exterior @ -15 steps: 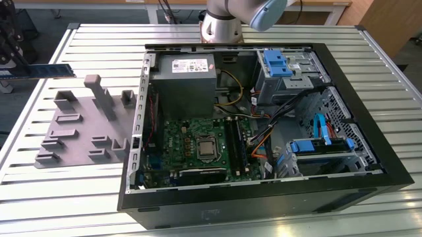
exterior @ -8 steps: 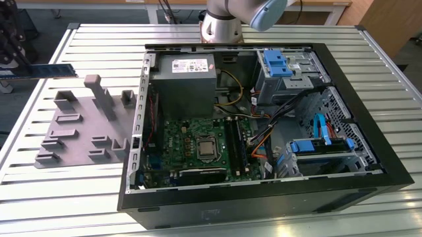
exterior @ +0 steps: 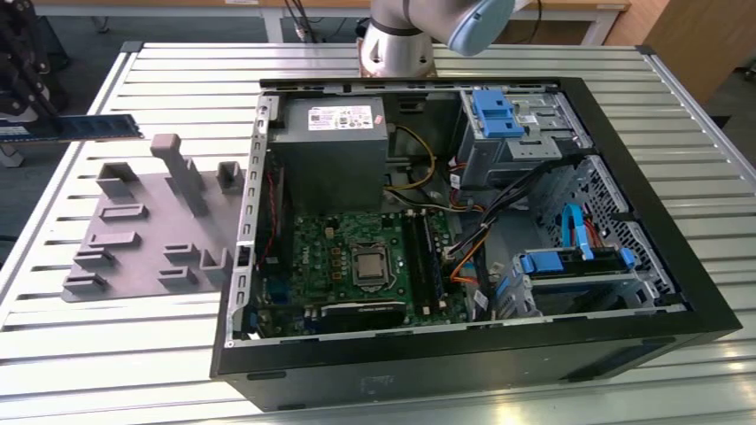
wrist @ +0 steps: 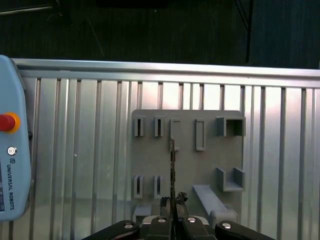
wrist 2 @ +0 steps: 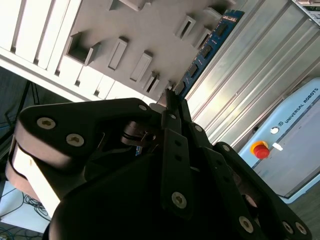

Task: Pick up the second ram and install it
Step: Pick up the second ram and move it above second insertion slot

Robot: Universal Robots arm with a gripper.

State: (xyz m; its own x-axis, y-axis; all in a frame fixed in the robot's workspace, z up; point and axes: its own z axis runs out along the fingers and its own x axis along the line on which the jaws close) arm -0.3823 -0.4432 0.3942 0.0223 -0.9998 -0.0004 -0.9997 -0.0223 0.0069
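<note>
The gripper [wrist 2: 172, 98] was clamped on one end of the second ram [wrist 2: 207, 47], so the blue-green strip ran straight out from the fingertips roughly square to the gripper's own line. In the exterior view the second ram [exterior: 101, 127] hung in the air over the far end of the grey holder tray [exterior: 130, 243], clear of its upright blocks. The black memory slots [exterior: 420, 248] lay well apart toward the exterior view's right, inside the open computer case [exterior: 473, 363]. There the strip's long axis ran roughly crosswise to those slots.
</note>
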